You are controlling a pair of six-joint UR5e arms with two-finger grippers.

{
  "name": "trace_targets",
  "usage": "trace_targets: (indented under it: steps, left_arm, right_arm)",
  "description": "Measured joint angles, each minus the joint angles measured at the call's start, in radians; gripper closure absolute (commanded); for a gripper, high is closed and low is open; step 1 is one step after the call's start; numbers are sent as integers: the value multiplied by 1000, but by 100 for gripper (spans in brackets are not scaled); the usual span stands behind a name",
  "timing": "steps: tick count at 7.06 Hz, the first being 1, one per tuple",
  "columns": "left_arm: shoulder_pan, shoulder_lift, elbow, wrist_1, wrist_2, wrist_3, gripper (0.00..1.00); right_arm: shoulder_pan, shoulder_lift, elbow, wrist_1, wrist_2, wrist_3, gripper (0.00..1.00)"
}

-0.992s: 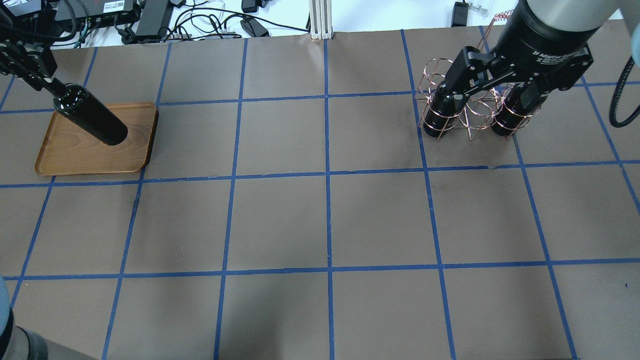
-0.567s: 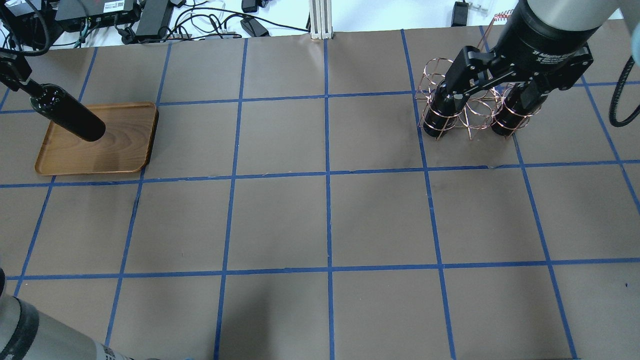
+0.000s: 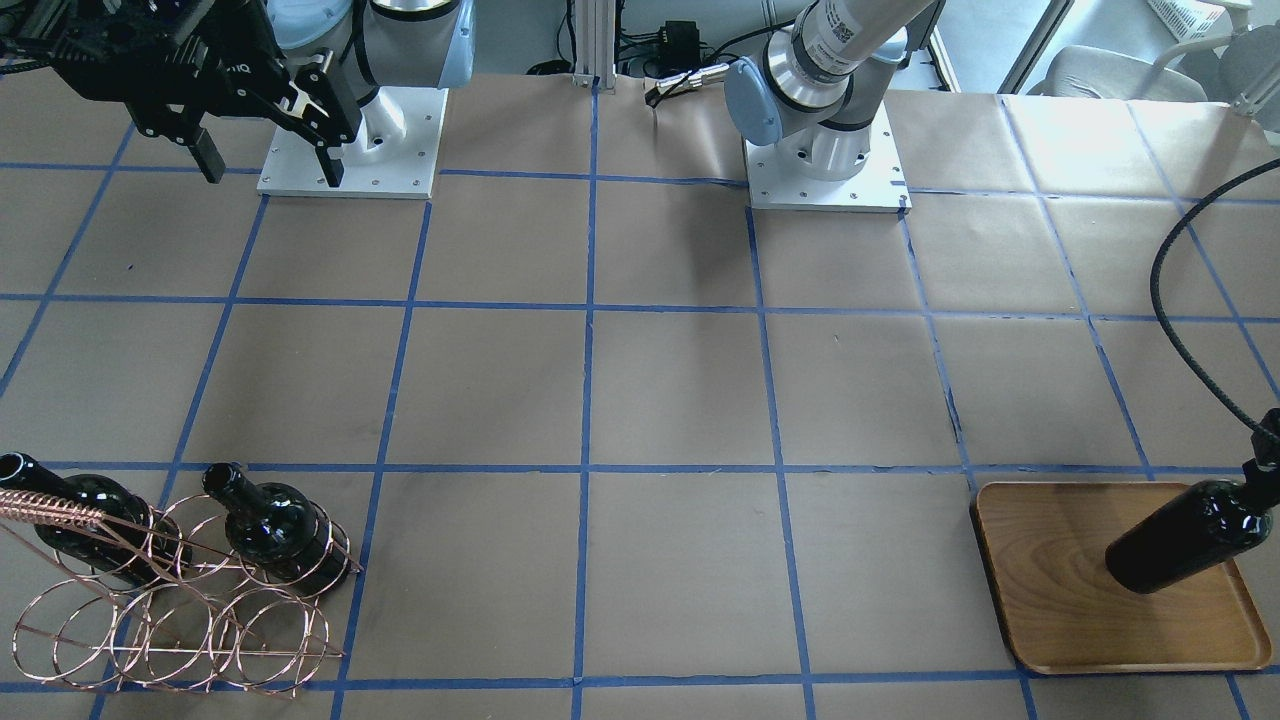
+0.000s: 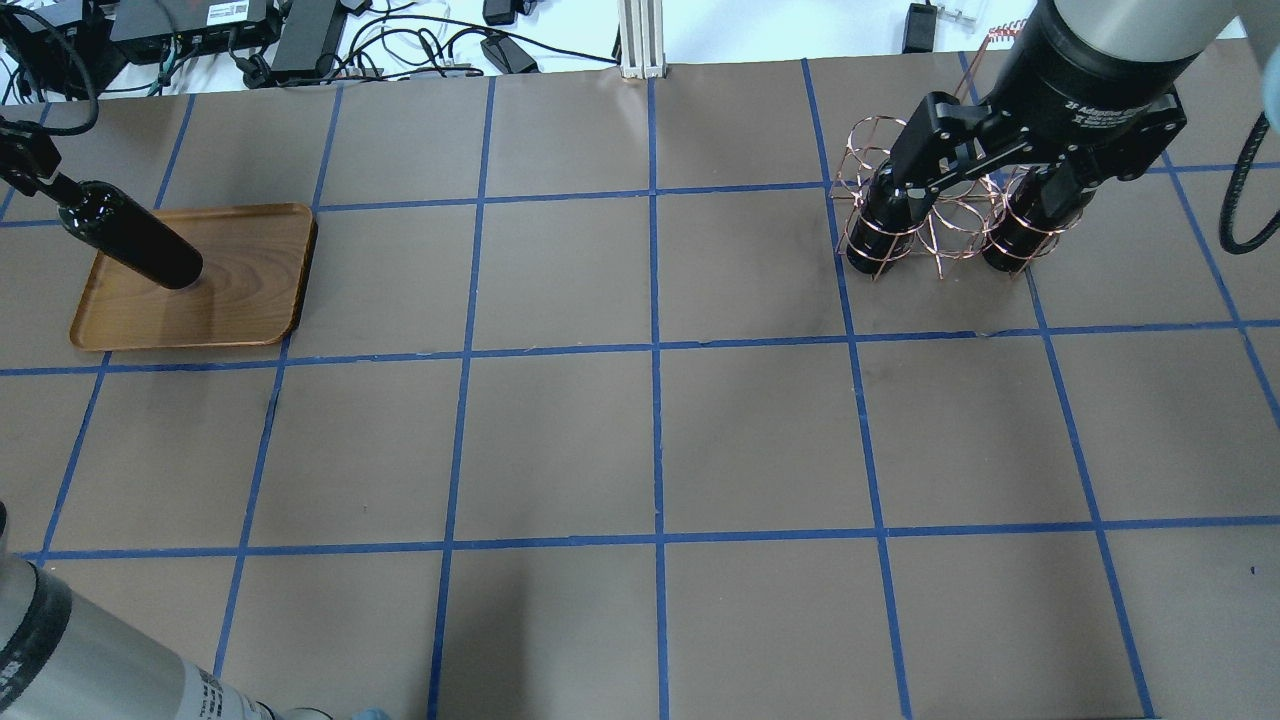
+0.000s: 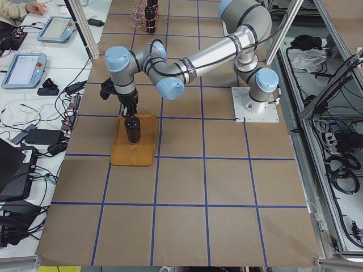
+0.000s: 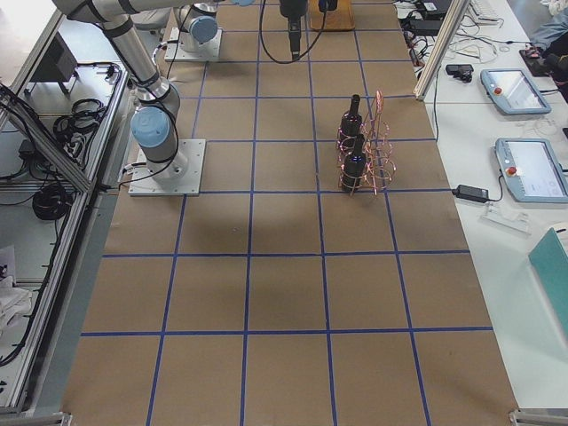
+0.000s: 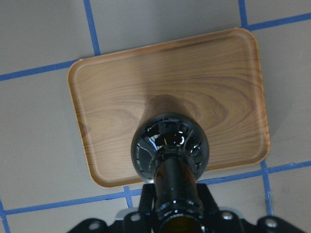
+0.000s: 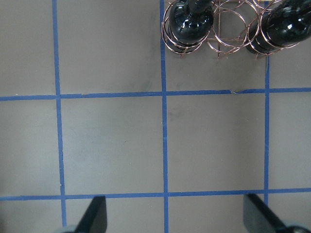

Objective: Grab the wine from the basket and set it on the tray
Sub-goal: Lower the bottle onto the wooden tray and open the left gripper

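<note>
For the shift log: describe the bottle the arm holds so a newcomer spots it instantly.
Find the wooden tray on the robot's left. Over it hangs one black wine bottle, its neck clamped by the left gripper. The other two bottles sit in the copper wire basket.

From behind the robot we look forward and down on the tabletop (image 4: pixel 640 440), with the tray (image 4: pixel 250 300) at the left and the basket (image 4: pixel 937 238) at the right. The front-facing camera stands opposite and looks steeply down toward the arms' base plates (image 3: pixel 347 150), so these two views share the tray and the basket, on swapped sides. The two side cameras are high and far, each looking along the tabletop from one end. The left wrist camera looks down, very near, on the wine bottle (image 7: pixel 170 150) and the tray. The right wrist camera looks down on bare tabletop, the basket at its top edge.
</note>
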Motion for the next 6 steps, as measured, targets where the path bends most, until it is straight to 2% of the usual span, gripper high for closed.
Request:
trace_targets:
  steps: [2, 3, 4, 6]
  left_arm:
    - [0, -17, -3, 26, -8, -1, 100]
    - [-1, -23, -5, 31, -13, -3, 56]
    - [-1, -28, -5, 33, -14, -6, 1]
    - [-4, -20, -7, 33, -16, -11, 0]
  right_arm:
    - [0, 0, 0, 0, 0, 0, 0]
    - [0, 0, 0, 0, 0, 0, 0]
    - [0, 0, 0, 0, 0, 0, 0]
    - [0, 0, 0, 0, 0, 0, 0]
